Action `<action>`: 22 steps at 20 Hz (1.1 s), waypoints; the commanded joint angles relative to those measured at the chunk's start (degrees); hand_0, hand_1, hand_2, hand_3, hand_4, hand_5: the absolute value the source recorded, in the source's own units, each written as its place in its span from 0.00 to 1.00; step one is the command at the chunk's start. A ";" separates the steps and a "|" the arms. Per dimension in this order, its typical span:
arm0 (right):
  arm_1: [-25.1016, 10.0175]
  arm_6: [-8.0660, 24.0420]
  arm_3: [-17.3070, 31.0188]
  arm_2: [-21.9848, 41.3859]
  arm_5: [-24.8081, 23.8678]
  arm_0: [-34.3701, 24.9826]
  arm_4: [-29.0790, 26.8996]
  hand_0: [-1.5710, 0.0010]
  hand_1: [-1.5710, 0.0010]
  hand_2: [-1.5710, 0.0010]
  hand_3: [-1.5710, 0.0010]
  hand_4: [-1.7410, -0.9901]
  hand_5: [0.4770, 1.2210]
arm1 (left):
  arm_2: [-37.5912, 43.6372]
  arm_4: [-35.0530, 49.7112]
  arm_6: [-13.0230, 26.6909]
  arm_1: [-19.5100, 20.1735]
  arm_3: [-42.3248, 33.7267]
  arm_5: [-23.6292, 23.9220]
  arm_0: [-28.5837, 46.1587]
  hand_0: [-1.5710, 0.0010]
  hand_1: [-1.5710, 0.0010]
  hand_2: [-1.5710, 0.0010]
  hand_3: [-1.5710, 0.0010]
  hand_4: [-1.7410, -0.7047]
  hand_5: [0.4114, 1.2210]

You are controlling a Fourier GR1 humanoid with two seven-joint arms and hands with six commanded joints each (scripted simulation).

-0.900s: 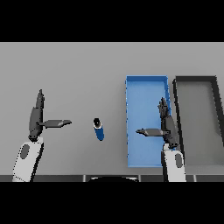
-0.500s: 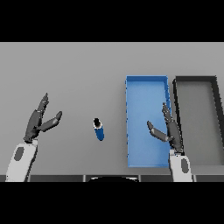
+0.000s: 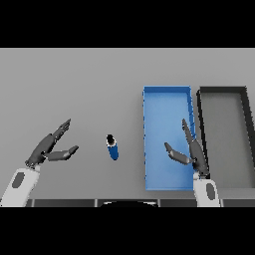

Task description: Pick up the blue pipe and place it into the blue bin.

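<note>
Near the desk's front edge, the blue pipe (image 3: 112,147) is lying untouched, left of the blue bin (image 3: 167,96). You are hovering your left robot hand (image 3: 50,148) released beside it; the right robot hand (image 3: 191,150) hangs released over the bin. Next, close around the pipe.

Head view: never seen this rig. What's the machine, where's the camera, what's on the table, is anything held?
The camera sits at the head of a humanoid robot and looks down at a grey table. The two white and grey arms coming in from the lower edge are its own. Its left hand is at the left, its right hand at the right over the blue bin; both have straight, open fingers and hold nothing. A small blue pipe lies on the table between the hands, untouched. The blue bin is empty, and a dark bin stands right beside it on its right.
</note>
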 commanded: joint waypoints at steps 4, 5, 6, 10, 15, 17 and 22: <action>-0.09 -1.07 0.07 -0.23 0.90 -1.05 -1.17 1.00 1.00 1.00 1.00 0.65 0.20 | -4.60 -1.24 3.13 -0.78 -4.29 -2.23 0.38 1.00 1.00 1.00 1.00 0.53 0.15; -0.35 -1.69 -0.14 -0.41 1.36 -0.53 -1.66 1.00 1.00 1.00 1.00 0.63 0.21 | -5.29 -1.68 3.27 -0.62 -4.77 -2.79 0.26 1.00 1.00 1.00 1.00 0.53 0.14; -0.12 -1.45 -0.19 -0.15 1.39 -0.24 -1.54 1.00 1.00 1.00 1.00 0.62 0.21 | -6.46 -2.53 3.66 -1.46 -4.56 -3.13 -0.25 1.00 1.00 1.00 1.00 0.52 0.13; -0.14 -1.05 -0.09 -0.29 1.09 -0.40 -1.22 1.00 1.00 1.00 1.00 0.59 0.23 | -10.47 -5.67 5.73 -5.42 -4.00 -2.85 -1.95 1.00 1.00 1.00 1.00 0.52 0.09; -0.29 -0.07 -0.24 -1.02 1.47 -0.60 -2.49 1.00 1.00 1.00 1.00 0.58 0.24 | -13.40 -10.42 3.38 -11.07 -1.18 0.13 -2.81 1.00 1.00 1.00 1.00 0.50 0.10; -0.19 -0.05 -0.21 -0.72 1.67 -0.18 -2.29 1.00 1.00 1.00 1.00 0.58 0.23 | -13.64 -11.25 2.72 -13.88 1.46 1.14 -4.68 1.00 1.00 1.00 1.00 0.49 0.11; -0.01 -0.62 -0.19 -0.78 0.60 0.36 -1.21 1.00 1.00 1.00 1.00 0.56 0.24 | -14.71 -13.60 1.38 -18.94 7.60 2.50 -8.03 1.00 1.00 1.00 1.00 0.53 0.10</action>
